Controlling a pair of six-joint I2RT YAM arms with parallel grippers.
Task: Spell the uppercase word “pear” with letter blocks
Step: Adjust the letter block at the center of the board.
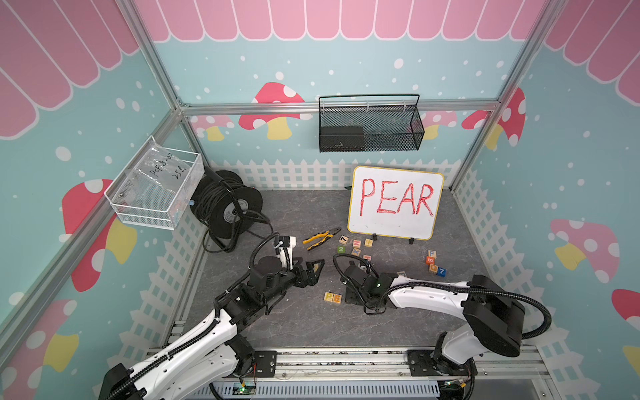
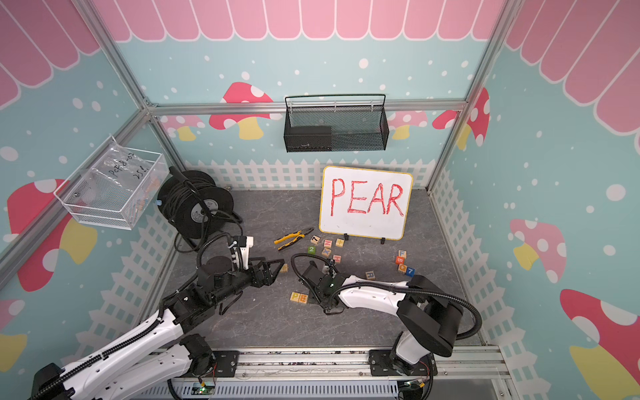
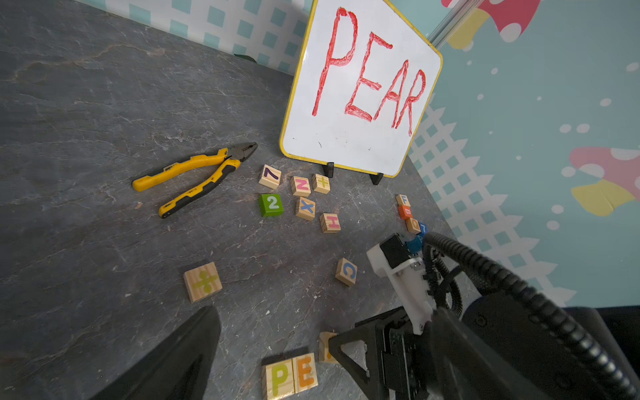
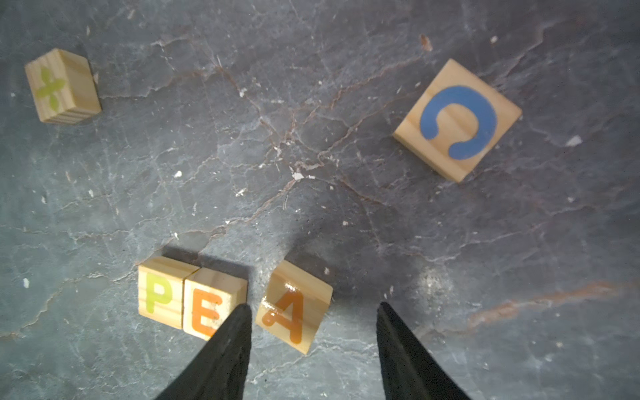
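From my remote seat I see the P block (image 4: pixel 159 292) and the E block (image 4: pixel 211 304) touching side by side on the grey surface (image 1: pixel 294 322). The A block (image 4: pixel 294 306) lies just beside E with a narrow gap, twisted out of line with them. The right tool (image 4: pixel 312 305) hangs over that A with its fingers spread and released. One fingertip is at the gap between E and A, and the other stands clear of the block. The R block (image 2: pixel 370 275) sits well apart from the row, beyond the right arm's white forearm. The left tool (image 1: pixel 316 269) hovers near the middle of the surface, wide open and holding nothing. A blue C block (image 4: pixel 457 119) and a block with a green sign (image 4: pixel 62 86) lie loose nearby. More blocks are scattered in front of the white board (image 1: pixel 394 202) with PEAR written in red, next to yellow pliers (image 1: pixel 320 238). As for containers, the black mesh basket (image 1: pixel 412 128) on the back wall holds a dark box (image 1: pixel 341 136) at one end. The white wire basket (image 1: pixel 145 211) on the side wall holds a clear plastic bag (image 1: pixel 156 169) with handwriting that I cannot read with certainty. A black cable reel (image 1: pixel 225 204) stands below it.
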